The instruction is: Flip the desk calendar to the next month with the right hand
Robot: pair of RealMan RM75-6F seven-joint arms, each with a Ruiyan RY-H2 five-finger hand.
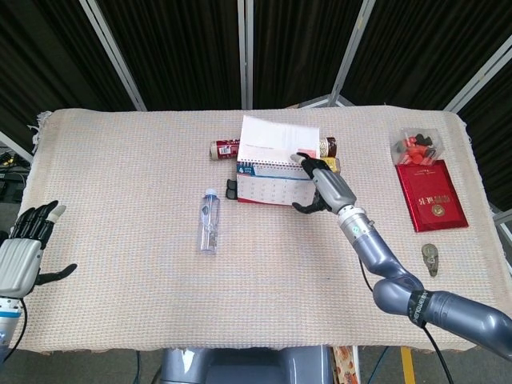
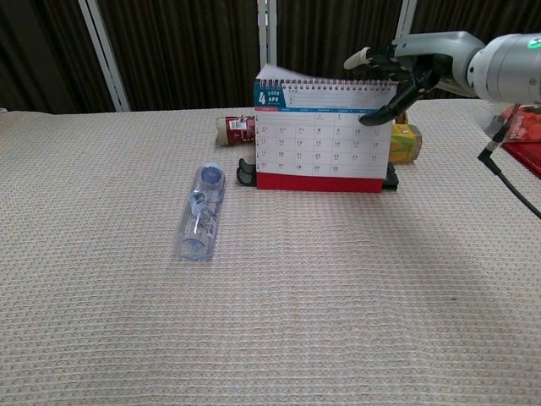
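The desk calendar (image 2: 325, 144) stands at the middle back of the table, its front sheet showing a big 4 and a red strip at the bottom. A turned page (image 1: 276, 142) lies tipped back over the spiral top; the chest view shows it only as a thin edge. My right hand (image 2: 404, 73) reaches over the calendar's top right corner, with the fingers stretched left above the page and the thumb (image 2: 382, 108) curving down in front of the sheet. In the head view the right hand (image 1: 324, 186) sits at the calendar's (image 1: 268, 182) right side. My left hand (image 1: 22, 254) hangs open off the table's left front.
A clear water bottle (image 2: 200, 211) lies on its side left of the calendar. Behind the calendar lie a red-labelled bottle (image 2: 235, 129) and a yellow one (image 2: 406, 142). At the right are a red booklet (image 1: 432, 196), a clear box of red pieces (image 1: 416, 146) and a small metal object (image 1: 431, 259).
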